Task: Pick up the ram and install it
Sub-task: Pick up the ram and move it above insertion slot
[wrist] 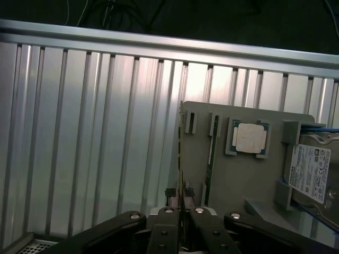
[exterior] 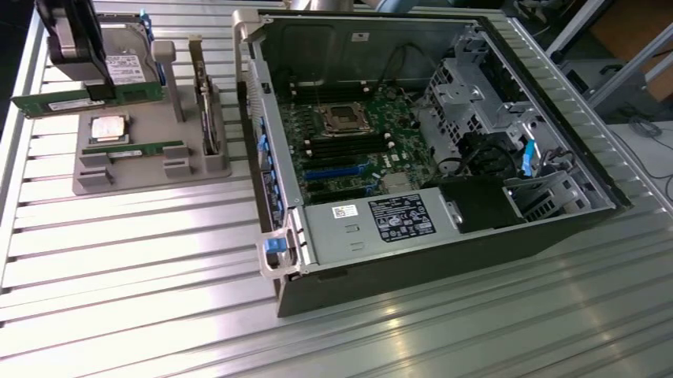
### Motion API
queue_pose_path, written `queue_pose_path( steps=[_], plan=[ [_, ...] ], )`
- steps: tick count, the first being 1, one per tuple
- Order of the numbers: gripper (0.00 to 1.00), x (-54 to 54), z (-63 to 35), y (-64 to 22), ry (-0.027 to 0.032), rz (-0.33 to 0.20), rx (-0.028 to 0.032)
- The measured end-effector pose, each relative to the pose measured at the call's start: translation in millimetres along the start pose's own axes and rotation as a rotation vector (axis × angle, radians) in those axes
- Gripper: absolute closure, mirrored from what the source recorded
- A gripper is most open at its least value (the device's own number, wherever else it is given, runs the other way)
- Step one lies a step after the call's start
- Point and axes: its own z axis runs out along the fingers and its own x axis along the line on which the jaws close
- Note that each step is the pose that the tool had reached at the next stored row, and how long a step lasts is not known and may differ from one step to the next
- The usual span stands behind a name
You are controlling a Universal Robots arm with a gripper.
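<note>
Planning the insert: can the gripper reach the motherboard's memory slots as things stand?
Probably yes: the case lies open, nothing covers the memory slots, and the jaws grip the ram.

We see a table [exterior: 158, 299] of ribbed aluminium slats, streaked with bright glare (strongest along the near rows). Past its far corner stand slanted metal struts [exterior: 573, 24] and what may be a brown board [exterior: 631, 27]; elsewhere the surroundings lie dark.

Slatted metal table [exterior: 126, 276]: grey parts tray [exterior: 137, 175], open computer case [exterior: 442, 266].
</note>
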Motion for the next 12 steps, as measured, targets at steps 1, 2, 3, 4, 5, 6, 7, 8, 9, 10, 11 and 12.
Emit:
queue_pose_path(
  steps=[1,2,3,4,5,6,7,8,9,10,11,12],
  plan=[
    [0.86,0.0,-0.7,0.0,0.0004,0.0,0.0],
    [0.86,0.1,-1.9,0.1,0.0009,0.0,-0.0001],
    [0.86,0.1,-2.9,0.1,0.0014,0.0,-0.0002],
    [0.86,0.2,-3.8,0.2,0.0018,0.0,-0.0002],
    [0.86,0.2,-4.9,0.2,0.0024,0.0,-0.0003],
    [0.86,0.3,-5.6,0.2,0.0028,0.0,-0.0004],
    [0.86,0.3,-6.4,0.3,0.0032,0.0,-0.0004],
    [0.86,0.4,-7.1,0.3,0.0036,0.0,-0.0004],
    [0.86,0.4,-7.7,0.3,0.0039,0.0,-0.0005],
    [0.86,0.4,-8.6,0.4,0.0043,0.0,-0.0005],
    [0.86,0.5,-9.2,0.4,0.0045,0.0,-0.0005],
    [0.86,0.5,-9.8,0.4,0.0046,0.0,-0.0006]
  ],
)
